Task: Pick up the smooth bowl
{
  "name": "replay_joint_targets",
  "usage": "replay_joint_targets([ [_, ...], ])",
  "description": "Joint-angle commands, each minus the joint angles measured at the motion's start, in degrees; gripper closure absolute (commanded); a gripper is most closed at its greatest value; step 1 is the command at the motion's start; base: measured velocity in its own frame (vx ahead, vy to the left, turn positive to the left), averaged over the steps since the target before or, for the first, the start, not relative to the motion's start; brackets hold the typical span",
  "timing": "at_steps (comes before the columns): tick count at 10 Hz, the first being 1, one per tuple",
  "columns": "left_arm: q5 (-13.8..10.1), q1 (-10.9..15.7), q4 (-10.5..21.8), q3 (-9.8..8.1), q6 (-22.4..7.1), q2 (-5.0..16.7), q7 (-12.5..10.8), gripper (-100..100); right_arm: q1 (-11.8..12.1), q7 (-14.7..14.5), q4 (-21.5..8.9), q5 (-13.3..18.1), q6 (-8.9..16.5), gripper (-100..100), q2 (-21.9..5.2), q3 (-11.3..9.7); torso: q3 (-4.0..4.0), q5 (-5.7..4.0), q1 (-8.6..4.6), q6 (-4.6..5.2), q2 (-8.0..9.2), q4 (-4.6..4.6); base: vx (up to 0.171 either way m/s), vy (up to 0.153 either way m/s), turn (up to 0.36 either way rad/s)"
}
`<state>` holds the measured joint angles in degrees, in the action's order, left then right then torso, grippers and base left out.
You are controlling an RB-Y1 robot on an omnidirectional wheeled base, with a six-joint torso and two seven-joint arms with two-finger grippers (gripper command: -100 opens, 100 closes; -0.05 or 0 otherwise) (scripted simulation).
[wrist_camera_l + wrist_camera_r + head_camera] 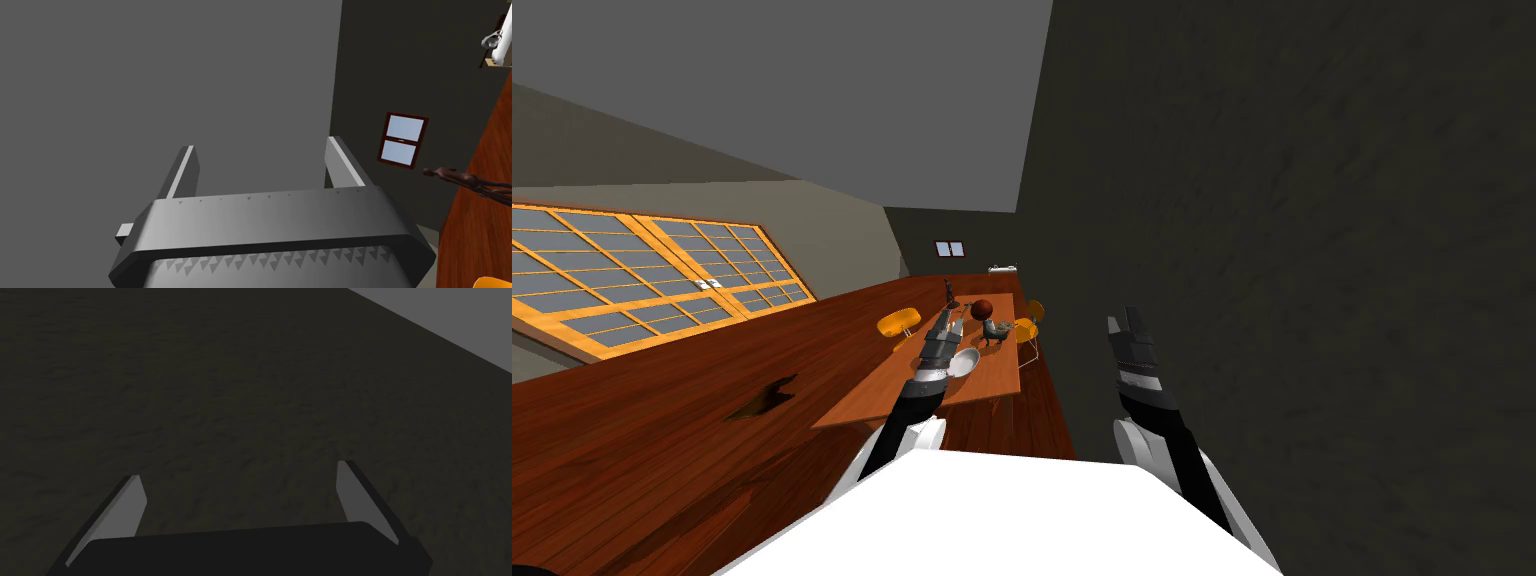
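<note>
The long orange-brown wooden table (862, 400) stands on a dark red plank floor (662, 430), with a yellow shell chair (897, 322) on either side. It is the surface that everything in reach rests on.

The robot's left arm is held up short of the near end of the table. In the left wrist view its camera looks up past the tabletop towards plain grey, so the hand seems pitched upward rather than aimed at anything on the table. The right arm is raised beside the dark wall, well apart from the table, probably parked out of the way.

The smooth white round bowl (966, 362) sits on the table near its front edge, beyond the left wrist. The fingers point beyond it towards a dark red ball (982, 306) and a slender dark figurine (450, 175).

The left gripper (260, 150) has its blades spread wide with nothing between them. The right gripper (240, 470) is likewise spread and empty. To reach the bowl, the left hand would likely need to move forward and tip down.
</note>
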<state>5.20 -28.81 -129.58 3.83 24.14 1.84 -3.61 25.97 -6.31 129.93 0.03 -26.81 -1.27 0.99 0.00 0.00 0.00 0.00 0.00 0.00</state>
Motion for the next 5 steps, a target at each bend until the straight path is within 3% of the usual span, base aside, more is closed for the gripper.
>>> replay_joint_targets([
  [1, -0.52, 0.68, 0.95, -0.48, -1.67, 2.24, -0.24, -100, 0.0, 0.0, 0.0, 0.0, 0.0, 0, 0.0, 0.0, 0.0, 0.0, 0.0, 0.0, 0.0, 0.0, -0.013, -0.002, -0.02],
  [5, -2.42, 2.78, 4.06, -2.1, -7.13, 5.39, -0.97, -100, 0.0, 0.0, 0.0, 0.0, 0.0, 0, 0.0, 0.0, 0.05, 0.0, 0.01, 0.0, 0.1, 0.02, -0.028, -0.005, -0.028],
])
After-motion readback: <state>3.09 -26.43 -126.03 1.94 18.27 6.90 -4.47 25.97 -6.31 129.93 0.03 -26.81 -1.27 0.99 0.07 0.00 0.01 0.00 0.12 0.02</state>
